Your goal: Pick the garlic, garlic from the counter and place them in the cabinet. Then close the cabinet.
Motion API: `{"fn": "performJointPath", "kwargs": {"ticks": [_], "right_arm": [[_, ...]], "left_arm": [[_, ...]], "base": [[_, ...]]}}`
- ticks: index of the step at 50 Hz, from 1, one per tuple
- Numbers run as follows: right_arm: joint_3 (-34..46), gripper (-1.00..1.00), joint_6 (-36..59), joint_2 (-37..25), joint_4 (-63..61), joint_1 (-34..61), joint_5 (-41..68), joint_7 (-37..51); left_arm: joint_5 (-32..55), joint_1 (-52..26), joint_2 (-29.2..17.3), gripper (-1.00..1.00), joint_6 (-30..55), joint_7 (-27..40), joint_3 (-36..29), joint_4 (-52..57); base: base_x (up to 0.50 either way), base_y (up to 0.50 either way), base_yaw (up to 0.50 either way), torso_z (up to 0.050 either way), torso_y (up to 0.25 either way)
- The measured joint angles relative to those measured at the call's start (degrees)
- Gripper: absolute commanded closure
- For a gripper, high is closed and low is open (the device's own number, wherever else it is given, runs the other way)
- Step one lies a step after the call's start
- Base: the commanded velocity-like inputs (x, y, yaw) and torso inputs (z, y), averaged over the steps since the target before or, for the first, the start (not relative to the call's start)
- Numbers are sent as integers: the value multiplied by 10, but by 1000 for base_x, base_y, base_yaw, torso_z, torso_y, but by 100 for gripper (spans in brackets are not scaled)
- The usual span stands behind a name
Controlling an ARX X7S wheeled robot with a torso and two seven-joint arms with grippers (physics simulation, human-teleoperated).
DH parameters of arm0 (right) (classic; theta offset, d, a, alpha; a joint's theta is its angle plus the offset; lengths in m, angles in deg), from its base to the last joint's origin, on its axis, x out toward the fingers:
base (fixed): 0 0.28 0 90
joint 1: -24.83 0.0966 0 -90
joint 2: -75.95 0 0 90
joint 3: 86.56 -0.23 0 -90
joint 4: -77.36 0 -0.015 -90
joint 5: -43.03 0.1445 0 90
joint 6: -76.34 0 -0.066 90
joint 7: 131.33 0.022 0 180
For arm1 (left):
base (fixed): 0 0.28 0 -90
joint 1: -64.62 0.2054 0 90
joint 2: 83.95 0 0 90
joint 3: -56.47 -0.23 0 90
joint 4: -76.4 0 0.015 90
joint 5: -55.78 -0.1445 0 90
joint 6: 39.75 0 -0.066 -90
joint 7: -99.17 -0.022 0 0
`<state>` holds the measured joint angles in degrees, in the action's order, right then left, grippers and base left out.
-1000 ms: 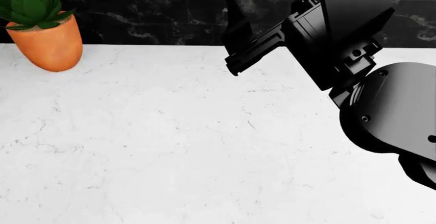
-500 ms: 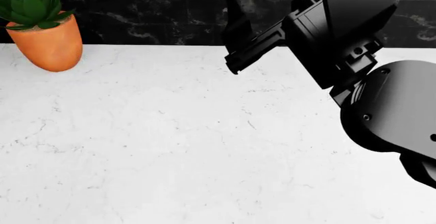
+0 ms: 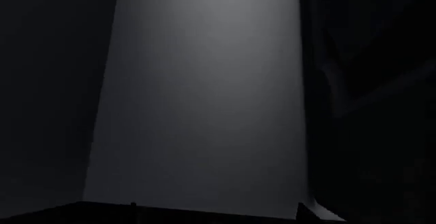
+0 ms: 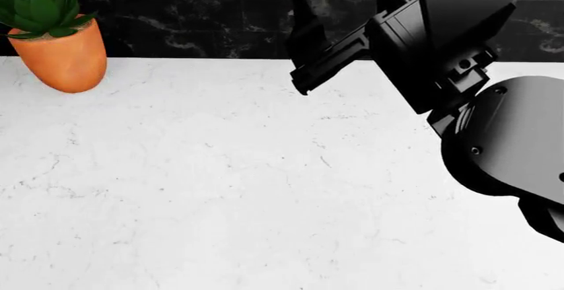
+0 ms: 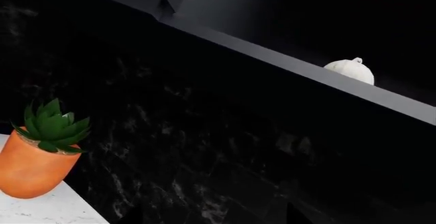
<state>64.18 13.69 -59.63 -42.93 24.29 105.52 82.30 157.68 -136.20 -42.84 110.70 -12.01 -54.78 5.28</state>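
A white garlic sits inside the dark cabinet, just behind its shelf edge, and shows only in the right wrist view. No garlic lies on the part of the white counter that is in view. My right gripper is raised above the counter's back edge in front of the black wall. It is open with nothing between its fingers. In its own view only the right gripper's dark tips show, wide apart. My left gripper faces a plain grey panel, tips apart and empty.
An orange plant pot with a green succulent stands at the counter's back left, and the pot also appears in the right wrist view. Black marbled wall tiles run behind the counter, below the cabinet.
The right arm has crept slightly upward with its gripper still open. Nothing else has moved.
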Motion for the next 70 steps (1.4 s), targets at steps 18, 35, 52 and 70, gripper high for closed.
{"fn": "performJointPath", "kwargs": {"ticks": [18,35,52,70], "right_arm": [[-1,-100,-3,1,2,-1,-2,-2],[-5,-100,-4,-3,-3,-3,-1,2],[-5,-100,12,-14,-2,-5,9,19],[-6,-100,8,-25,-3,-19,8,25]], "left_arm": [[-22,-92,50,-100,47,-53,-75,-67],[-84,-166,118,-100,93,-131,-149,-113],[-252,-190,224,-100,231,-259,-103,-147],[-474,-216,319,-100,259,-465,23,-167]], "base": [[0,0,0,1,0],[0,0,0,2,0],[0,0,0,2,7],[0,0,0,2,4]]}}
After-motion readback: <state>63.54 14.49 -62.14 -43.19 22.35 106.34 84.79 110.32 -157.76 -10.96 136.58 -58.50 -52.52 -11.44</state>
